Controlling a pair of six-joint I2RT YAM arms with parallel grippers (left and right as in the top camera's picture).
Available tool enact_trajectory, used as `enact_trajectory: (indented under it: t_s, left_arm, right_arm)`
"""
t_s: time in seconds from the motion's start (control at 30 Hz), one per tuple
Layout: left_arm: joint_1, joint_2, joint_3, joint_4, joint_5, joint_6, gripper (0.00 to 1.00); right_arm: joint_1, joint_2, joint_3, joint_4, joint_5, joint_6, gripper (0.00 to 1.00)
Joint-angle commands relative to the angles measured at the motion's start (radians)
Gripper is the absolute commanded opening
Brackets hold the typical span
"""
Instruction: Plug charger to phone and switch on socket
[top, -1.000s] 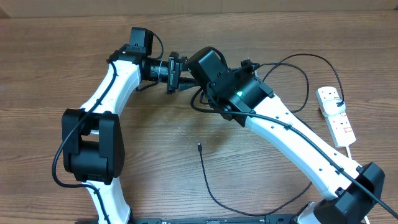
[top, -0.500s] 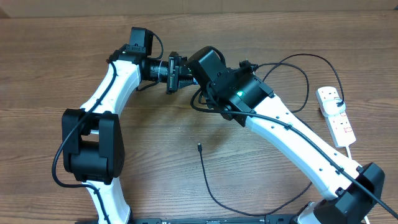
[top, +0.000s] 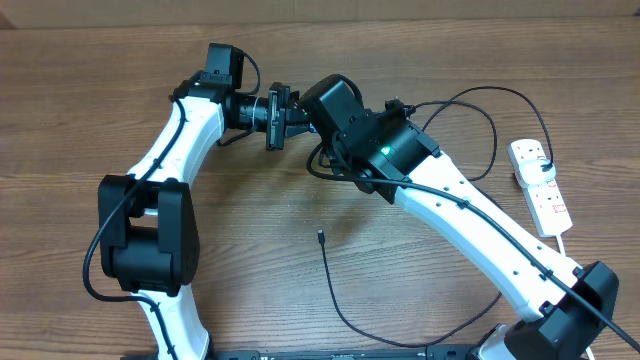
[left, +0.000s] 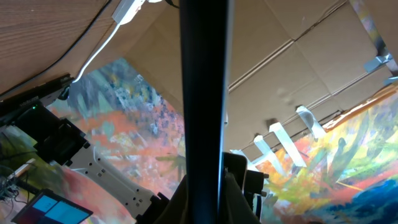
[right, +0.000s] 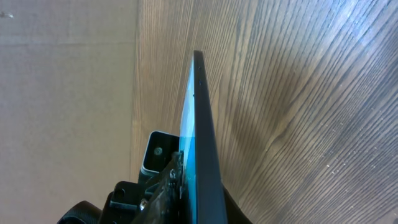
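step: phone positioning, charger (top: 319, 236) unplugged | phone (right: 202, 137) aloft at 12 o'clock | right gripper (right: 181, 186) releasing phone | left gripper (top: 282, 116) grip: cannot tell | next: fetch charger tip at 6 o'clock, align with port

phone (right: 202, 137) upright, edge-on; charger (top: 329, 275) lies loose, connector free; socket (top: 540, 186) well apart.

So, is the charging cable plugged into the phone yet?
No, the overhead view shows the cable's connector lying free on the table, not in the phone.
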Motion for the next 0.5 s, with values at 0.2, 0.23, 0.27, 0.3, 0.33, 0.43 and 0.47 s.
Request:
enact_trajectory:
  t_s: [0.2, 0.23, 0.27, 0.3, 0.33, 0.43, 0.47]
  left_arm:
    - [-0.009, 0.001, 0.022, 0.0, 0.016, 0.01, 0.04]
    - [-0.009, 0.001, 0.022, 0.0, 0.015, 0.01, 0.04]
    - [-0.009, 0.001, 0.022, 0.0, 0.015, 0.01, 0.04]
    - [-0.009, 0.001, 0.022, 0.0, 0.012, 0.01, 0.04]
    - [-0.009, 0.001, 0.022, 0.0, 0.01, 0.01, 0.04]
    - [-0.009, 0.001, 0.022, 0.0, 0.004, 0.013, 0.04]
    - [-0.009, 0.001, 0.022, 0.0, 0.001, 0.013, 0.04]
  right_arm:
    - [0.004, -0.018, 0.037, 0.032, -0.019, -0.032, 0.43]
    - [0.004, -0.018, 0.037, 0.033, -0.019, -0.038, 0.51]
    - [0.004, -0.018, 0.037, 0.032, -0.019, -0.038, 0.54]
    - [0.004, -0.018, 0.037, 0.032, -0.019, -0.038, 0.55]
    - [0.003, -0.018, 0.037, 0.032, -0.018, -0.038, 0.56]
    - [0.002, -0.018, 0.037, 0.032, -0.006, -0.046, 0.65]
    - [0.002, -0.02, 0.037, 0.036, 0.001, -0.076, 0.71]
